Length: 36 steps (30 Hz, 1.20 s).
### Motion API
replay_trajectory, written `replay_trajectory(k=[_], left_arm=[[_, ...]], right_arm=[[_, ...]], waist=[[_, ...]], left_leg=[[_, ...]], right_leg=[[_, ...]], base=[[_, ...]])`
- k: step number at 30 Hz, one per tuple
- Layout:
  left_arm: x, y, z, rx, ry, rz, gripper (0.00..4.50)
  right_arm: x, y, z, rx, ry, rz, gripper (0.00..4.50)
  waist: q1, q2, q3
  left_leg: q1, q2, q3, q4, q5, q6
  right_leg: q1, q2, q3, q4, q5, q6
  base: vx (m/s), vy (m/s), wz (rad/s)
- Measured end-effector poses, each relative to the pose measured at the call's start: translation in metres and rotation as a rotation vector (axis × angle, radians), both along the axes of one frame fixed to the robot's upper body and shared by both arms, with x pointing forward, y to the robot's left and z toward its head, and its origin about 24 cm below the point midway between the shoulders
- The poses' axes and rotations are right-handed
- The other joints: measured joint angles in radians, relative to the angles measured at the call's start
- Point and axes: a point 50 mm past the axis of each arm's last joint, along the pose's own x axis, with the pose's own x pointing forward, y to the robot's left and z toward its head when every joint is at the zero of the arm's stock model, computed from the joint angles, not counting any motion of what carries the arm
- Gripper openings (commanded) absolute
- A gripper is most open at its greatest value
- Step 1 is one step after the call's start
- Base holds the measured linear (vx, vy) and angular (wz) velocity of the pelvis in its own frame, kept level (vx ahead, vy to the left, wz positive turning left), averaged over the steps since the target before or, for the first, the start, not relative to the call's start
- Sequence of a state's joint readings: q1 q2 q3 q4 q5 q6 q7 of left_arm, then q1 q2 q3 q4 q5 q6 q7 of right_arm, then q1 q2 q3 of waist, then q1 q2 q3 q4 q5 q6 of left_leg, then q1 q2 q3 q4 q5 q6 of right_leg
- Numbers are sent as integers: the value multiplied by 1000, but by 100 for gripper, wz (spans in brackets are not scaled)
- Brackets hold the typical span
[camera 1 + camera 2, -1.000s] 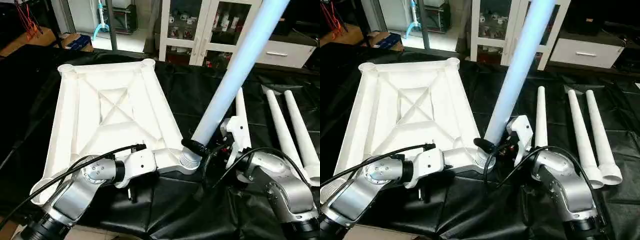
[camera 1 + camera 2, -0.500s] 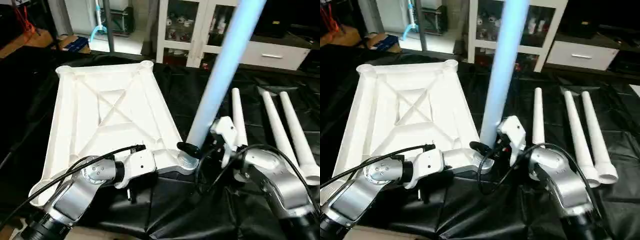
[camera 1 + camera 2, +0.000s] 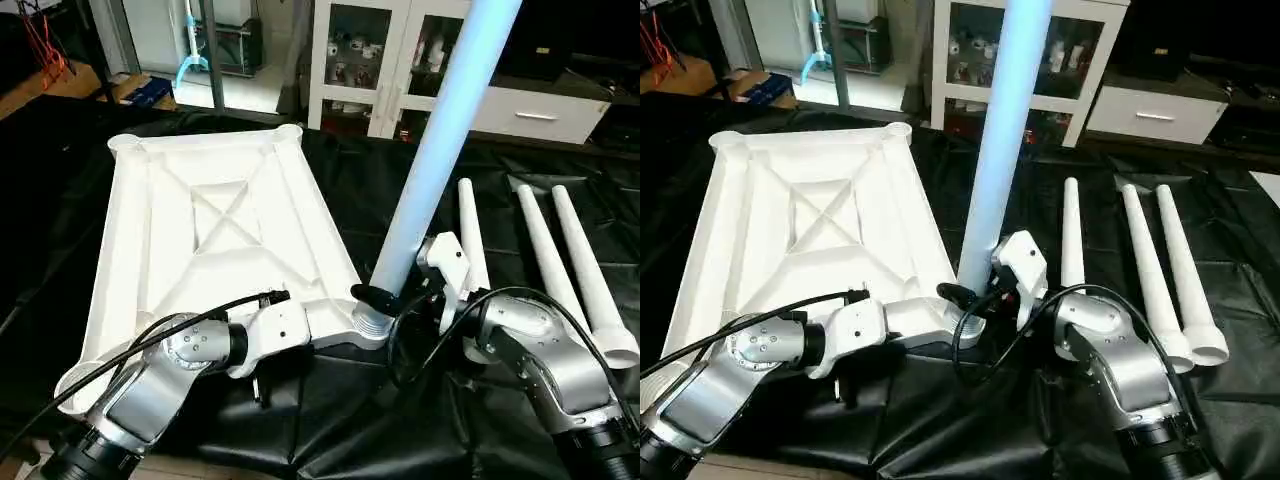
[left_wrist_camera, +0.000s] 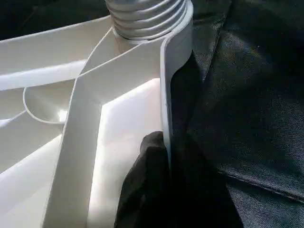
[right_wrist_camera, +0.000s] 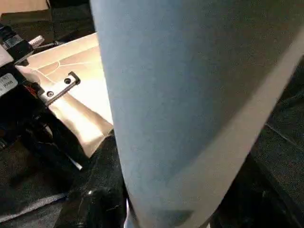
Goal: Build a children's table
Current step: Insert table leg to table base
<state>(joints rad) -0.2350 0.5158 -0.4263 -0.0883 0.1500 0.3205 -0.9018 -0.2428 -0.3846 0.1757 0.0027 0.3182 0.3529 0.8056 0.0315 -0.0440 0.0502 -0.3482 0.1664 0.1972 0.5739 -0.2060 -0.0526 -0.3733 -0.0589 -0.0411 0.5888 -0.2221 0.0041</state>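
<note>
On left gripper, perhaps a label.

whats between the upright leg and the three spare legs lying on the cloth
The right gripper and its silver forearm, the jaws around the upright leg at its base. Beyond them, bare black cloth runs to the three spare legs, seen in both eye views.

No text, number or brand can be read anywhere. A small white label sits on the black hardware beside the right end effector in the right wrist view, with a few dark printed characters on it, too small and cut off to make out. The items behind the glass doors of the white cabinet, well beyond both end effectors, show no legible markings.
</note>
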Motion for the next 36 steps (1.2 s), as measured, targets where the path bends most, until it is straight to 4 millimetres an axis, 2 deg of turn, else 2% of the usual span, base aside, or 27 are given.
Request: replay_trajectory(k=[8, 12, 15, 17, 19, 20, 21, 22, 23, 24, 25, 26, 27, 28, 30, 31, 33, 35, 36], left_arm=[[6, -1, 0, -7, 2, 48, 0], [12, -3, 0, -17, 13, 110, 0], [17, -7, 0, -25, 15, 172, 0], [19, -9, -1, -26, 16, 200, 0], [23, -10, -2, -26, 21, 230, 0], [26, -12, 0, -25, 17, 245, 0], [27, -13, -1, -22, 19, 256, 0], [29, -15, -1, -21, 18, 264, 0], [32, -16, 0, -19, 9, 277, 0], [33, -17, 1, -25, 2, 291, 0], [34, -18, 1, -35, 4, 309, 0], [35, -20, 3, -36, 3, 317, 0], [37, -20, 5, -34, -4, 317, 0], [38, -20, 7, -30, -8, 319, 0], [39, -19, 7, -17, -8, 340, 0], [40, -19, 6, -17, -5, 358, 0], [43, -21, 6, -25, -6, 402, 0], [45, -25, 7, -32, -11, 431, 0], [46, -26, 7, -36, -9, 444, 0]], right_arm=[[7, 6, -2, 10, -4, -76, 186], [15, 11, -2, 3, -14, -137, 185], [22, 17, -2, -8, -24, -207, 185], [26, 20, -3, -4, -27, -252, 185], [33, 24, -5, 4, -19, -305, 185], [37, 26, -3, 7, -23, -329, 185], [40, 27, -4, 14, -13, -354, 185], [44, 28, -3, 23, -10, -378, 185], [48, 28, -2, 31, -5, -404, 185], [53, 30, 0, 32, -4, -417, 185], [57, 33, 2, 33, -4, -428, 185], [60, 34, 4, 39, -6, -441, 185], [62, 36, 6, 46, -11, -449, 185], [63, 38, 5, 41, -9, -454, 185], [67, 45, 6, 36, -1, -466, 185], [70, 47, 5, 30, 7, -480, 185], [74, 53, 5, 14, 8, -505, 185], [77, 56, 6, 1, -10, -522, 185], [78, 57, 6, -1, -14, -532, 185]], waist=[[-4, 4, -1], [-7, 4, 3], [-23, 7, 8], [-34, 16, 15], [-44, 22, 23], [-42, 17, 27], [-39, 9, 29], [-35, -2, 29], [-27, -26, 25], [-24, -23, 30], [-8, -11, 34], [-5, 19, 30], [-16, 20, 31], [-27, 11, 32], [-44, 3, 37], [-51, 2, 38], [-60, 8, 44], [-63, 15, 49], [-62, 16, 51]], left_leg=[[0, -3, 0, -7, 0, 0], [0, -5, -5, -7, 0, 0], [-3, -9, -20, -9, 0, 0], [0, -10, -29, -12, 0, 0], [1, -10, -30, -19, -1, 0], [-3, -11, -24, -27, 0, 0], [1, -11, -9, -37, 0, 0], [6, -11, 11, -47, 0, 0], [16, -11, 31, -43, -7, -7], [16, -14, 5, 0, -35, -13], [10, -25, -61, 41, -39, -6], [26, -20, -102, 26, -36, -11], [24, -18, -93, 23, -17, -22], [22, -15, -84, 22, -17, -22], [31, -9, -71, 19, -18, -22], [33, -9, -72, 18, -18, -21], [33, -8, -79, 11, -19, -21], [30, -4, -81, -4, -19, -21], [29, -5, -79, -11, -19, -21]], right_leg=[[-3, -1, 1, -13, 0, 0], [-6, -1, -2, -21, -2, 0], [-4, -2, -13, -39, -5, 0], [5, -4, -26, -53, -11, 0], [11, -7, -34, -55, -24, -6], [13, -10, -35, -41, -42, -14], [7, -16, -33, -13, -63, -24], [5, -21, -23, 18, -87, -30], [-11, -28, -6, 26, -96, -18], [-17, -33, -10, 26, -94, -15], [-15, -33, -20, 23, -91, -10], [-18, -30, -48, 20, -86, -13], [-19, -33, -49, 18, -62, -23], [-20, -30, -40, 14, -43, -30], [-17, -23, -26, 6, -27, -33], [-16, -23, -28, 2, -28, -32], [-9, -22, -41, -20, -29, -29], [1, -25, -59, -46, -31, -27], [2, -27, -61, -48, -31, -27]], base=[[0, 0, 0], [-14, 6, -3], [-63, 38, -15], [0, 0, 0], [-38, 9, 1], [-75, 17, 2], [-106, -21, 13], [-58, -77, 24], [-58, -77, 24], [5, -72, -11], [65, 33, -52], [65, 33, -52], [12, 56, -16], [-75, -8, 23], [-64, -16, 17], [-52, 2, -4], [-26, 1, -2], [0, 0, 0], [-53, 12, -4]])
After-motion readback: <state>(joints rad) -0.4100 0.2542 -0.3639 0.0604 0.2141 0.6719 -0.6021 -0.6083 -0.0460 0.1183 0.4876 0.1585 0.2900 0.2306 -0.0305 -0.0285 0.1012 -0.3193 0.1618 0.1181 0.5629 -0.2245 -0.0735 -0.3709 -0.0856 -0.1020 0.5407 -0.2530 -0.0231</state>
